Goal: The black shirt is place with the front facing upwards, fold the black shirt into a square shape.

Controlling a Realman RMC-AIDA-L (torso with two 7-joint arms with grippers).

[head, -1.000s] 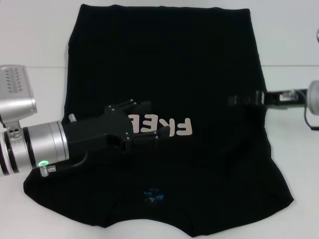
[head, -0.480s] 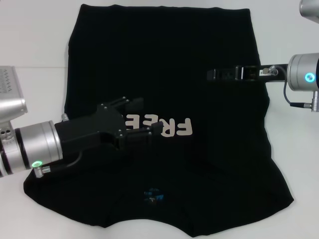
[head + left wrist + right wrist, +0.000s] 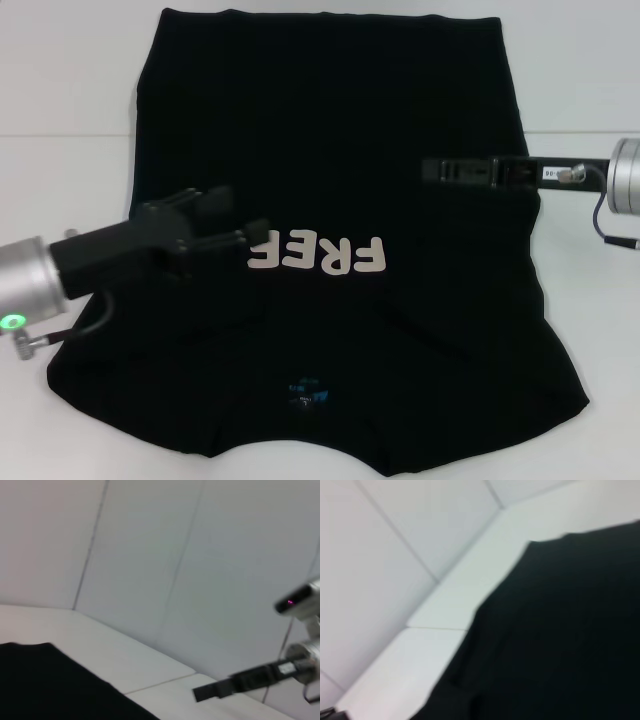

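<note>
The black shirt (image 3: 330, 130) lies flat on the white table (image 3: 60, 80), front up. Its off-white lettering (image 3: 316, 256) is across the middle and its blue neck label (image 3: 305, 390) is at the near end. My left gripper (image 3: 236, 214) is open and empty, over the shirt's left side just left of the lettering. My right gripper (image 3: 440, 170) reaches in from the right over the shirt's right half, seen edge-on. The left wrist view shows a shirt corner (image 3: 45, 680) and the right gripper (image 3: 235, 682) farther off. The right wrist view shows the shirt's edge (image 3: 560, 640).
White table surface surrounds the shirt on the left, right and far sides. A seam line (image 3: 60, 135) crosses the table. A pale wall (image 3: 150, 555) stands behind the table.
My left gripper has drawn back to the left, off the lettering. My right gripper has moved farther away across the shirt, then shifted slightly nearer.
</note>
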